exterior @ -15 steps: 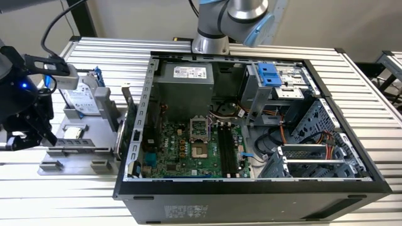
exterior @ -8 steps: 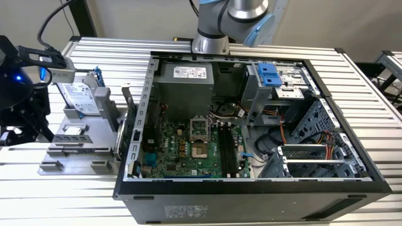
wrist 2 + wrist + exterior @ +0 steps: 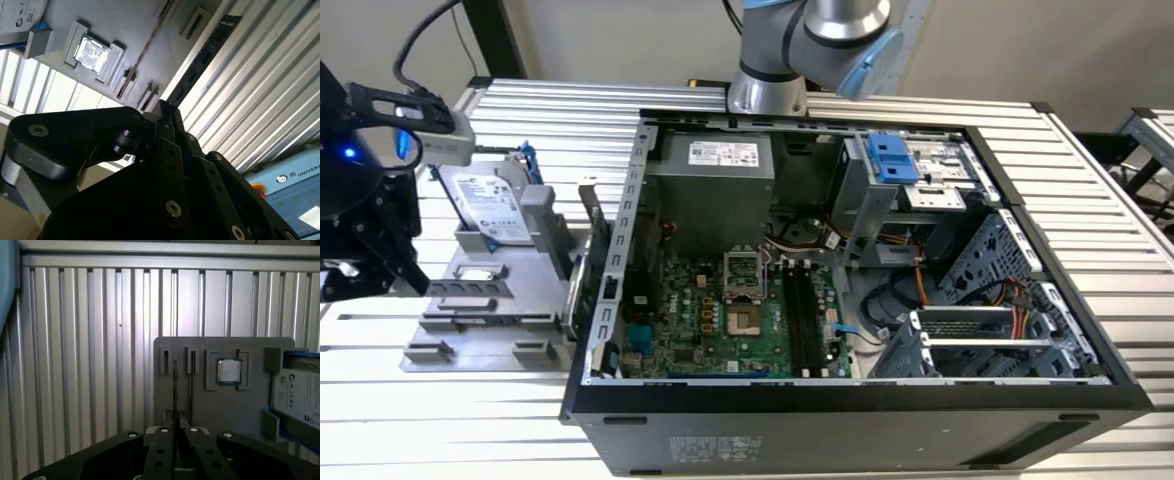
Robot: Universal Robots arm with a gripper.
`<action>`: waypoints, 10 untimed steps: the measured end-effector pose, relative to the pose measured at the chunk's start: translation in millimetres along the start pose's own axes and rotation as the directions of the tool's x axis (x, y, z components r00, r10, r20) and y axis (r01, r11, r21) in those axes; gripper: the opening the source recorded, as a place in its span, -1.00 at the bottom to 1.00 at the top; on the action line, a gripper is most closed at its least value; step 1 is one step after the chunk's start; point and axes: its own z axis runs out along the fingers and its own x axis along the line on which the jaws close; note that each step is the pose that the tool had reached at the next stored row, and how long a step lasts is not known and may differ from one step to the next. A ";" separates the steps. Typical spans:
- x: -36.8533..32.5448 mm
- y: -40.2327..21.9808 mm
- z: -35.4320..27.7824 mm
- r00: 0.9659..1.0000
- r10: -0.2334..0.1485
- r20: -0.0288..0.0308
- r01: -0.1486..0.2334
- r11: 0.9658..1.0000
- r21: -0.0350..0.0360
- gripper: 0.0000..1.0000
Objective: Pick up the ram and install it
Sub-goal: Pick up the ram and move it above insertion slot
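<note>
- Ribbed aluminium table (image 3: 1094, 180) runs under everything you have in the exterior view, with the open computer case (image 3: 854, 400) lying on it and its motherboard (image 3: 720, 320) facing up.
- You can see the black memory slots (image 3: 807, 325) on that board.
- Look to the exterior view's left of the case for the grey holder (image 3: 480, 330), which carries the hard drive (image 3: 494, 205) in its blue frame.
- Your gripper (image 3: 162, 107) sits over that holder, well apart from the case.
- Its fingers (image 3: 162, 440) are drawn together on the near end of the ram (image 3: 202, 62).
- In the second wrist view the ram runs straight out from the fingertips along the holder's edge, its dark face with chips showing.
- In the first wrist view you see the ram edge-on, as a thin line.
- The ram has left its groove in the holder.
- Just beside the ram's grooves, the square chip (image 3: 228, 371) rests in its own pocket.
</note>
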 end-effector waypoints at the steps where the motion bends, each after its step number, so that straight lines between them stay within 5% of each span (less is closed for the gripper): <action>1: 0.0 -0.1 -1.5 1.000 0.000 0.000 0.000 1.000 0.000 -1.00; 10: -0.5 0.2 -15.0 1.000 0.000 0.000 0.000 1.000 0.000 -1.00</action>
